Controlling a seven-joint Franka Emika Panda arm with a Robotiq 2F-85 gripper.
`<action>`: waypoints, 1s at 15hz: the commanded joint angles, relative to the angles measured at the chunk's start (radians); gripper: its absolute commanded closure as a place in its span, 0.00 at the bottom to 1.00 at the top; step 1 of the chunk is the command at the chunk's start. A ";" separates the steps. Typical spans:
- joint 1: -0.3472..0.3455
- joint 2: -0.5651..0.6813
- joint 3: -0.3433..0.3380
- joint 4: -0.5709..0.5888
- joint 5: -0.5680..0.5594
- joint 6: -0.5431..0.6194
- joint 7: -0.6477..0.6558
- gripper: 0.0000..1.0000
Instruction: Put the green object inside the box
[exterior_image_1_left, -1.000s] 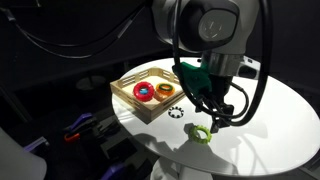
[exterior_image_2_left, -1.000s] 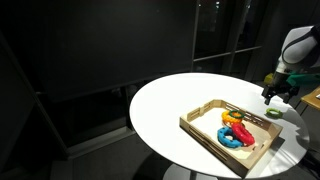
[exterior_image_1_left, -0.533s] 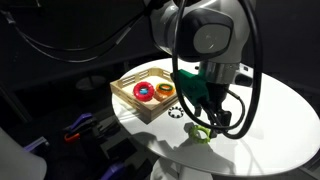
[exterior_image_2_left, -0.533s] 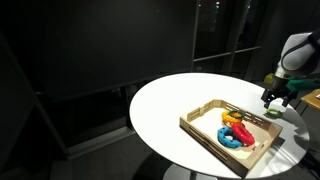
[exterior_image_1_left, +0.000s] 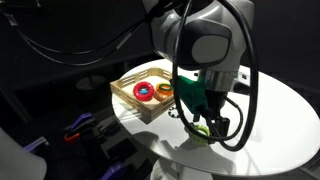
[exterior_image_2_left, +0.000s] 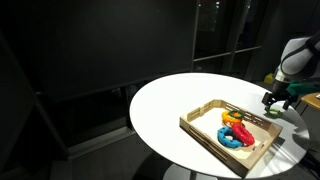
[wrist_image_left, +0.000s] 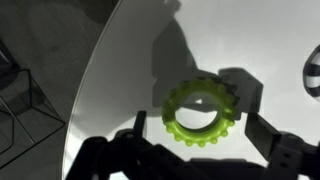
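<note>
The green object (wrist_image_left: 199, 114) is a small light-green ring with a bumpy rim. It lies flat on the white round table, near the table's edge. In the wrist view it sits between my two dark fingers, which stand apart on either side without touching it. My gripper (wrist_image_left: 200, 135) is open and low over the ring. In an exterior view the ring (exterior_image_1_left: 203, 131) shows just under my fingers (exterior_image_1_left: 207, 126). The box (exterior_image_1_left: 133, 92) is a light-wood slatted tray; it also shows in the other exterior view (exterior_image_2_left: 203, 131). It holds a red ring and a blue ring (exterior_image_1_left: 144, 92).
A black-and-white toothed ring (exterior_image_1_left: 177, 111) lies on the table (exterior_image_1_left: 280, 110) between the box and the green ring. The box also holds an orange item (exterior_image_1_left: 164, 92). The table edge (wrist_image_left: 95, 90) runs close beside the green ring. Dark surroundings lie beyond the table.
My gripper has come down and moved toward the green ring, from above and beside it to straddling it. The ring and box have not moved.
</note>
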 joint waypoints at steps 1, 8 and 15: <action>-0.026 0.018 0.016 -0.002 0.045 0.037 -0.059 0.00; -0.035 0.036 0.021 -0.002 0.072 0.059 -0.085 0.26; -0.032 -0.014 0.033 -0.001 0.093 0.012 -0.078 0.51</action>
